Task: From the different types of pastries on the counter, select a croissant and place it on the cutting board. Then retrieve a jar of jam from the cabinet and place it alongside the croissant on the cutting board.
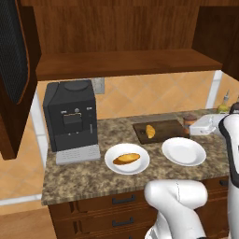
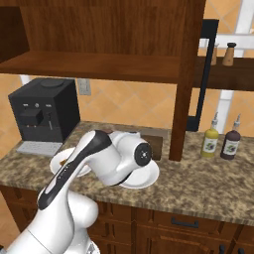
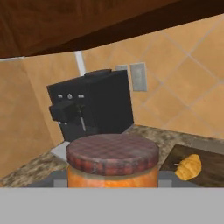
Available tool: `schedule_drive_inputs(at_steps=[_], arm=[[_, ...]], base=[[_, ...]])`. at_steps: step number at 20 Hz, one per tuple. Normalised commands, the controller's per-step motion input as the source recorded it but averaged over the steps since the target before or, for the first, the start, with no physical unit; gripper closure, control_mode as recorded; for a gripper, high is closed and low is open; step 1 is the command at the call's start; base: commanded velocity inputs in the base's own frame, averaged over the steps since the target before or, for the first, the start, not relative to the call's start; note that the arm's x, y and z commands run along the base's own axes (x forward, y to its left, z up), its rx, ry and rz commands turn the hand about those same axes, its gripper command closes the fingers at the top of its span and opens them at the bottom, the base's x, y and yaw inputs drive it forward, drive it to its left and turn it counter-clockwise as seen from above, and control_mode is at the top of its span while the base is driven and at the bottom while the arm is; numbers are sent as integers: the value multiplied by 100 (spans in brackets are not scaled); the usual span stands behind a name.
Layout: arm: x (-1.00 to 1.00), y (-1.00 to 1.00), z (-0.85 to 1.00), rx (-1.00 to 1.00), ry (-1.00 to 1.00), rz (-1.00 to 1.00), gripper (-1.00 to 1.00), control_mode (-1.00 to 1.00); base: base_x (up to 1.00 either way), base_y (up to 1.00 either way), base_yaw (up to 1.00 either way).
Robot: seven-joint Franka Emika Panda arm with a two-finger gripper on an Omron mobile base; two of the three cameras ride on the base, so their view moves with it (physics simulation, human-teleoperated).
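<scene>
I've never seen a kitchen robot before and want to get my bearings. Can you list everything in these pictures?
Small curved golden croissant: one, on the dark brown wooden cutting board.
Oval golden-brown loaf: one, on the left round white plate.
Bare round white plate: one, right of it.
Orange-red jam jar with dark lid: one, close before the hand camera.
Black coffee machine: one, counter's left.
Bottles: two, counter's right.
Brown wall cabinet: above.
Granite counter.
White robot arm.

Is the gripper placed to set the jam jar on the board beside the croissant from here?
Not yet. The jar of jam sits right at the gripper, short of the cutting board; the croissant lies left of center, leaving bare board.
</scene>
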Motion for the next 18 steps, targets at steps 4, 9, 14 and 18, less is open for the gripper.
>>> schedule_drive_inputs(at_steps=[4,9,14,18], arm=[[39,3,-29,0,-1,0,100,-100],[78,0,-17,0,0,0,100,-100],[46,-36,-12,0,0,0,100,-100],[35,-40,-40,1,-5,1,100,-100]], base=[[0,0,0],[0,0,0],[0,0,0],[0,0,0]])
